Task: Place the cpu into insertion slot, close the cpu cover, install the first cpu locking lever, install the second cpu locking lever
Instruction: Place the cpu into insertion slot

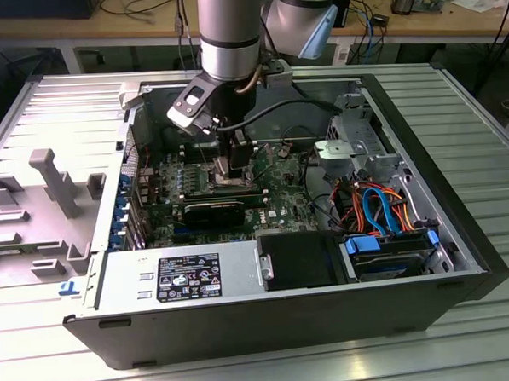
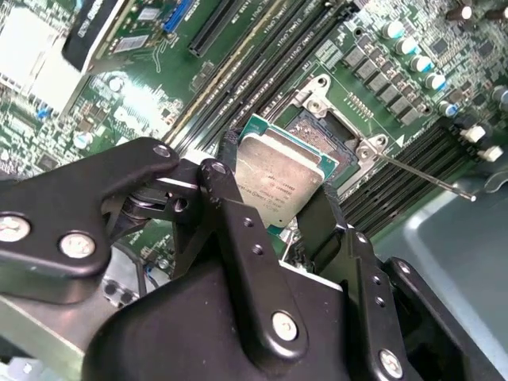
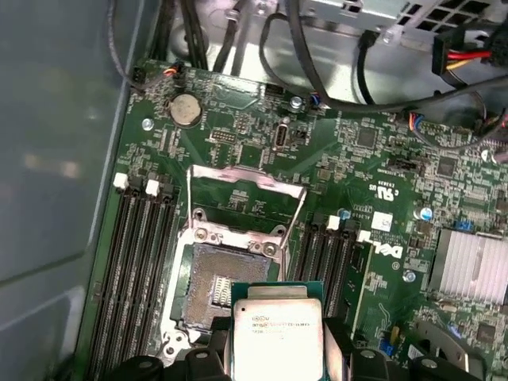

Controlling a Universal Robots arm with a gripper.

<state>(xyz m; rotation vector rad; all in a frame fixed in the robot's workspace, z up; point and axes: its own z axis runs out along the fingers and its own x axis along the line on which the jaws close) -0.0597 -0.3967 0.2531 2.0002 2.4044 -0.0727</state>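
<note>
Between the gripper's (image 2: 274, 198) two black fingers (image 2: 238, 230) sits the cpu (image 2: 279, 181), pinched by opposite edges with its dull metal top facing up, as both wrist views show. I am steering the arm from afar, and in the exterior view the gripper (image 1: 236, 162) hangs down inside the open computer case (image 1: 463, 256), close over the green motherboard (image 1: 280, 198).

Just beyond the fingertips lies the insertion slot (image 3: 218, 278), a dark square socket that is bare. The chip overlaps the socket's near corner in the first wrist view and is not seated. How high it rides above the socket I cannot tell.

Past the socket, on its far side from the gripper, the cpu cover (image 3: 246, 178) stands raised on its hinge. A thin locking lever (image 2: 421, 175) juts free to one side. Long memory slots (image 3: 139, 262) flank the socket.

To do this placing well, I judge the chip must be squared to the socket's edges and kept level before it goes down. The descent should be slow and straight, with no sideways slide and no pressing, since the contacts beneath are likely fragile. The fingers should hold their pinch until the chip lies flat within the rim, and stay clear of the raised cover and the lever.
</note>
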